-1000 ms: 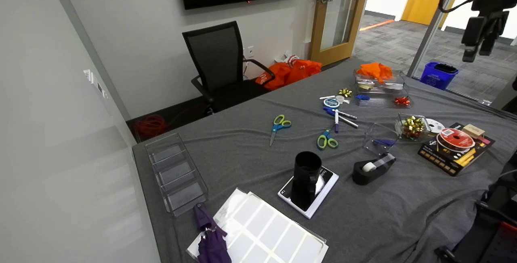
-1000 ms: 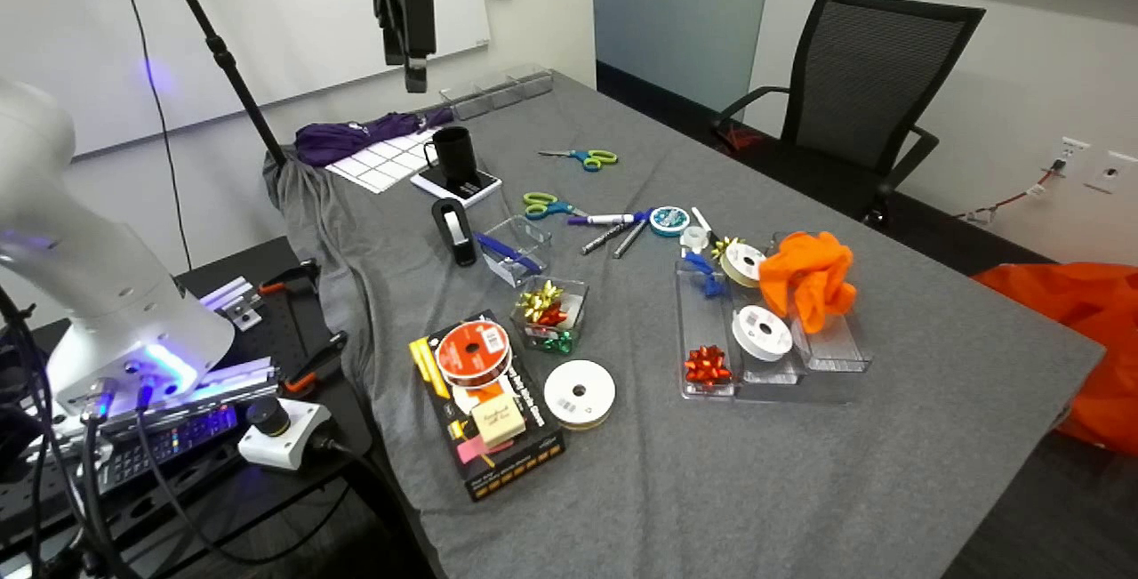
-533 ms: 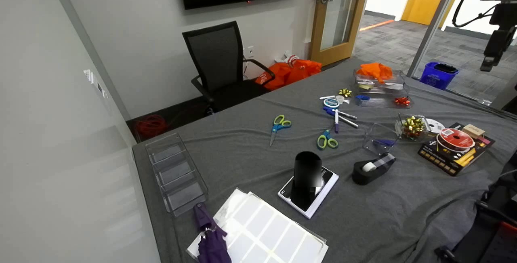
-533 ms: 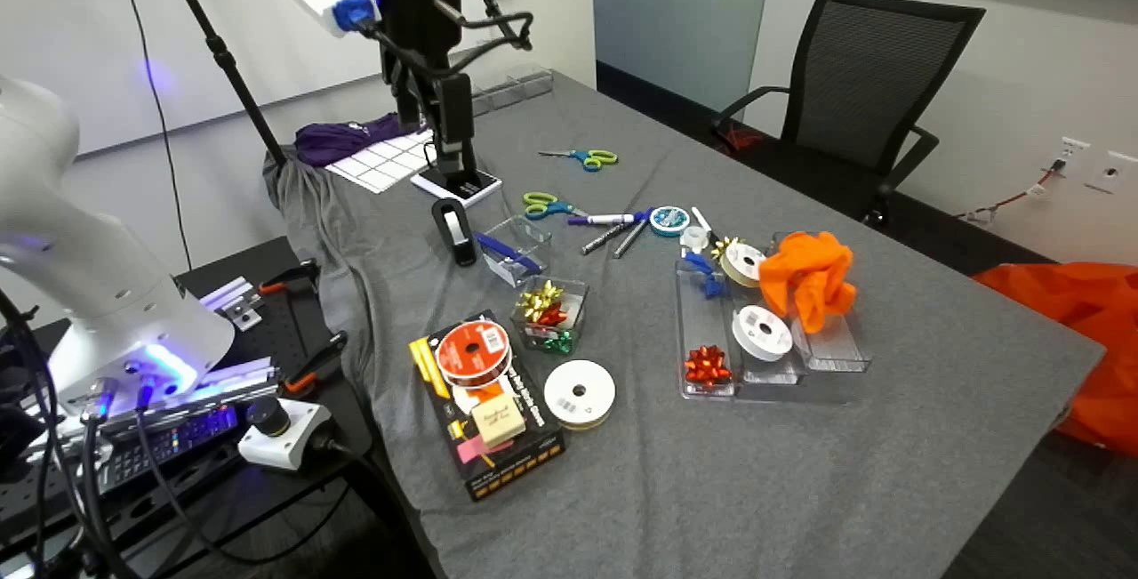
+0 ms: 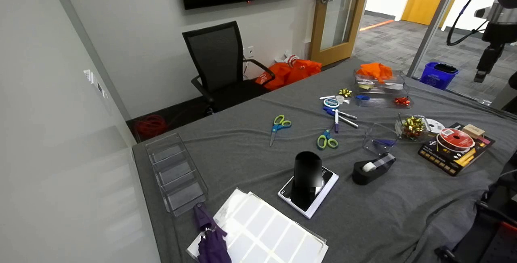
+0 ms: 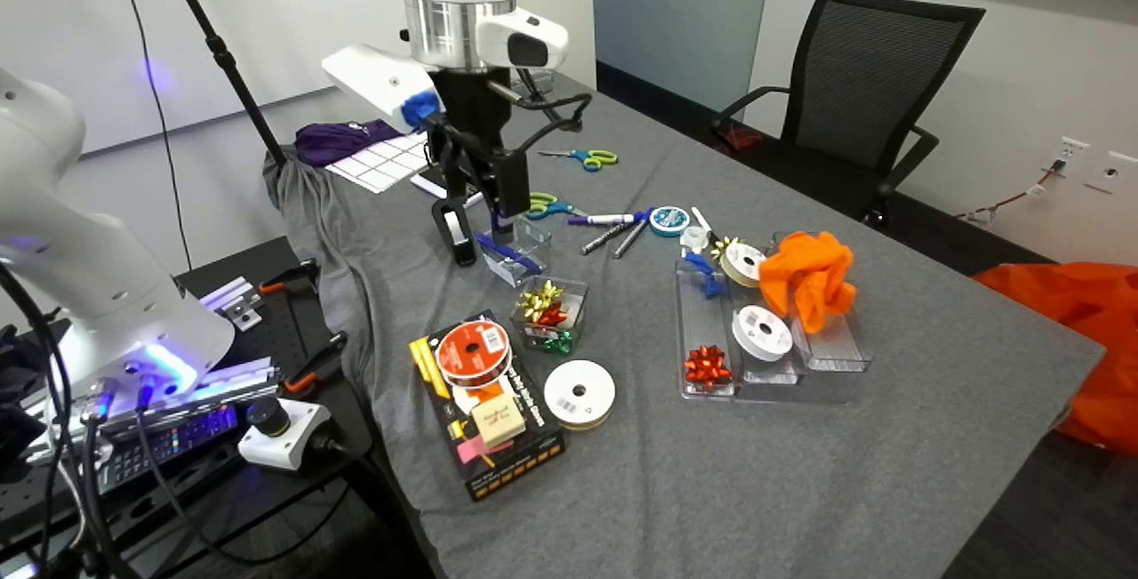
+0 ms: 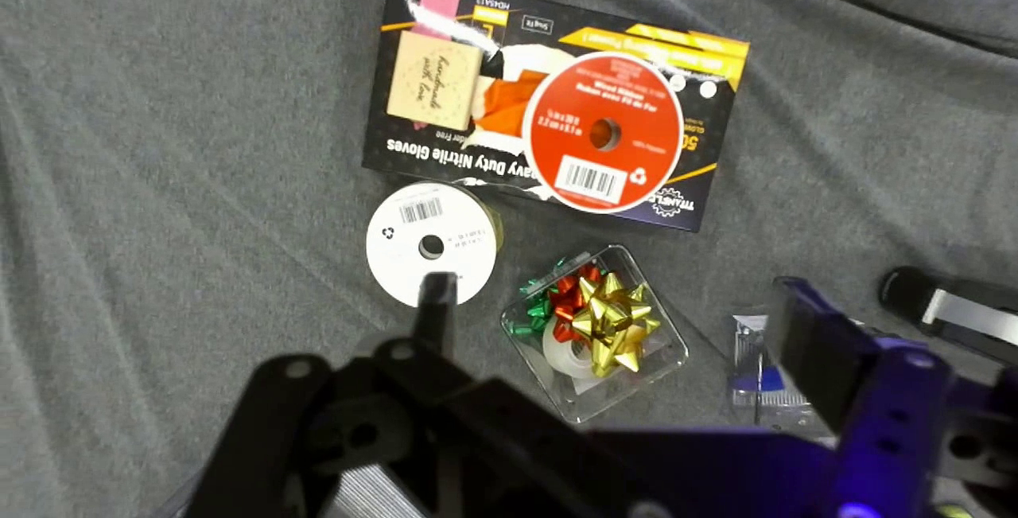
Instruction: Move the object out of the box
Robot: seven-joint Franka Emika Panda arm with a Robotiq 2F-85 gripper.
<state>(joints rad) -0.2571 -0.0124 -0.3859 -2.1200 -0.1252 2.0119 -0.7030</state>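
The box is a flat black glove carton (image 6: 531, 401) with yellow and orange print, lying on the grey cloth; it shows in the wrist view (image 7: 509, 104) and in an exterior view (image 5: 438, 163). On its top lie a red ribbon spool (image 7: 565, 136) and a small wooden stamp block (image 7: 433, 76), side by side and apart. My gripper (image 7: 616, 303) is open with nothing between its fingers. In an exterior view the gripper (image 6: 500, 225) hangs above the table near the tape dispenser, apart from the box. Its fingers overlap each other in one exterior view but show apart in the other.
A clear bin (image 6: 571, 330) with shiny bows and a white spool (image 6: 580, 392) stand close beside the box. Another clear bin (image 6: 524, 245) with a blue pen and a black tape dispenser (image 6: 455, 232) lie near the gripper. A clear organizer (image 6: 702, 330) stands farther off.
The arm and gripper have come down and across, from high above the table's far side toward the box and the small clear bins. The things on the table have not moved.
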